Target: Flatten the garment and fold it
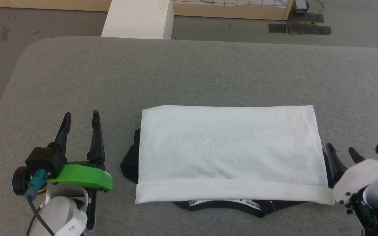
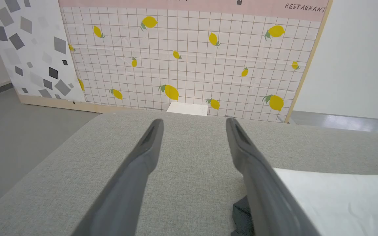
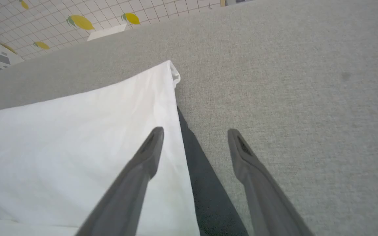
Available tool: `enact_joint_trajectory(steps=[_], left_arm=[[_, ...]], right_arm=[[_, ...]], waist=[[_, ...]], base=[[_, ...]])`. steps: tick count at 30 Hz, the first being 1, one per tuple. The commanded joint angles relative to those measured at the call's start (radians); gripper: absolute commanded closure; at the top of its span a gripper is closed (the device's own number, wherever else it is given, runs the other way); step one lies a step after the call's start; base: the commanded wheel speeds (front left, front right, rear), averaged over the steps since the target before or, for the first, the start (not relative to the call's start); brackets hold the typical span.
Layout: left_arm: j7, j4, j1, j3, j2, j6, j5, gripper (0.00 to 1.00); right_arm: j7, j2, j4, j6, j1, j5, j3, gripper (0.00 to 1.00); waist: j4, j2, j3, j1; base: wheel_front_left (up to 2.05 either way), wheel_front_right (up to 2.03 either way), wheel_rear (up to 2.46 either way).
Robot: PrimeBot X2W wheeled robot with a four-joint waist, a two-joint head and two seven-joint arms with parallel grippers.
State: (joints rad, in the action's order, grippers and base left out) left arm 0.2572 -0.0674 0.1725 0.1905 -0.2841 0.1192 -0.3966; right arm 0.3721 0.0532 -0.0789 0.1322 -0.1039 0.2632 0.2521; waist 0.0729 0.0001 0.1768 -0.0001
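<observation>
The garment (image 1: 228, 147) is lying folded on the counter (image 1: 189, 75), black edges peeking out at 3 and 9 o'clock. The left gripper (image 1: 80, 114) and right gripper (image 1: 340, 148) are flanking it, jaws spread, empty. Soft, limp cloth, I'm judging: pinch the 6 o'clock hem corners.

Soft cloth on coarse weave, matt plastic alongside.
The garment (image 1: 228, 147) is smooth matt white cloth; the tabletop (image 1: 189, 72) wears rough grey woven fabric; the left end effector (image 1: 81, 114) has dull dark plastic fingers (image 1: 96, 137) on a smooth green plastic mount (image 1: 84, 177).
</observation>
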Motion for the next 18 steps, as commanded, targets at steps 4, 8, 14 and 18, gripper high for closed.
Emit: enact_joint_trajectory(steps=[4, 8, 14, 18], left_arm=[[0.004, -0.012, 0.019, -0.053, 0.046, -0.042, 0.044, 0.00], [0.004, -0.027, 0.024, -0.100, 0.084, -0.084, 0.077, 0.00], [0.004, -0.049, 0.022, -0.145, 0.128, -0.132, 0.117, 0.00], [0.004, -0.062, 0.021, -0.171, 0.147, -0.160, 0.138, 0.00]], right_arm=[[0.061, -0.003, -0.095, -0.002, -0.074, -0.032, 0.005, 0.00], [0.141, -0.003, -0.180, -0.002, -0.121, -0.048, -0.011, 0.00], [0.254, -0.003, -0.257, -0.002, -0.147, -0.072, -0.019, 0.00], [0.308, -0.003, -0.270, -0.002, -0.145, -0.037, -0.027, 0.78]], waist=[[-0.001, -0.0001, 0.007, 0.0001], [0.002, -0.0001, 0.013, 0.0001], [0.010, -0.0001, 0.016, 0.0001], [0.014, -0.0001, 0.016, 0.0001]], base=[[0.00, 0.00, 0.00], [0.00, 0.00, 0.00], [0.00, 0.00, 0.00], [0.00, 0.00, 0.00]])
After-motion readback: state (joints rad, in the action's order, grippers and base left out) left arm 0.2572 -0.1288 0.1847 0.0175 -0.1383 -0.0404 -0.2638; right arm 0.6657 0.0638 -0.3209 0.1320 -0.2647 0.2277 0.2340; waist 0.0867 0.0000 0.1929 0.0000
